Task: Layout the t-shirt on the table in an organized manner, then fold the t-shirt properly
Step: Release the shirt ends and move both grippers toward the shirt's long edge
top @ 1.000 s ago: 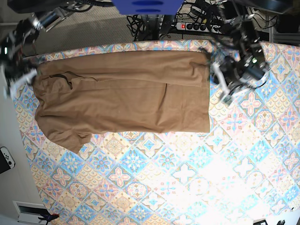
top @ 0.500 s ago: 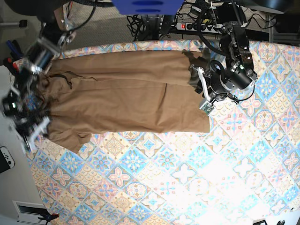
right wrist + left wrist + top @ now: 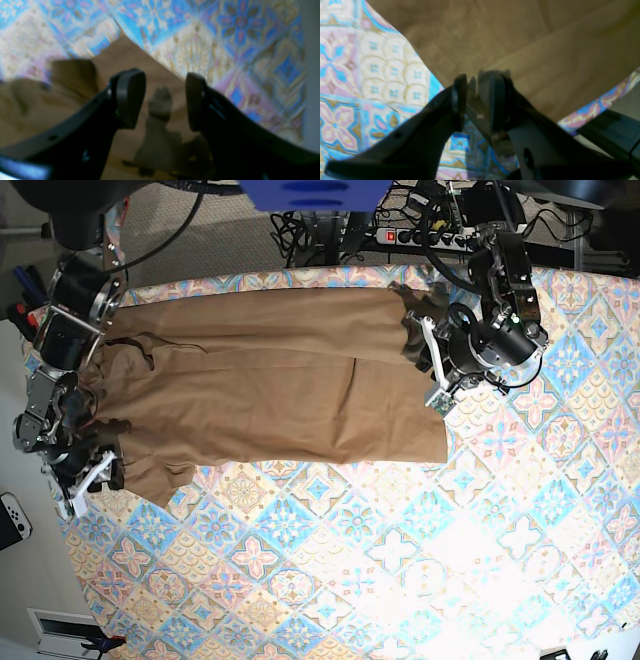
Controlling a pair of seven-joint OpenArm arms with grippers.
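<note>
The tan-brown t-shirt [image 3: 270,380] lies spread flat across the far part of the table [image 3: 380,560], its length running left to right. My left gripper [image 3: 428,370] hovers high over the shirt's right-hand edge. In the left wrist view the left gripper [image 3: 476,80] has its jaws only a narrow slit apart with nothing between them, above the border of t-shirt [image 3: 545,50] and table [image 3: 370,62]. My right gripper [image 3: 92,480] is at the shirt's near-left sleeve. The right gripper [image 3: 162,82] stands partly open just above the t-shirt [image 3: 135,60], casting a shadow on it, with table [image 3: 212,37] beyond.
A power strip with cables [image 3: 410,235] and a blue object [image 3: 310,192] sit beyond the table's far edge. A white game controller [image 3: 12,520] lies off the table's left side, close to the right arm. The patterned near half of the table carries nothing.
The left arm came in from beside the shirt to over its right edge. The right arm swung from the far-left corner down to the near-left sleeve. The shirt's far-right corner is slightly rumpled.
</note>
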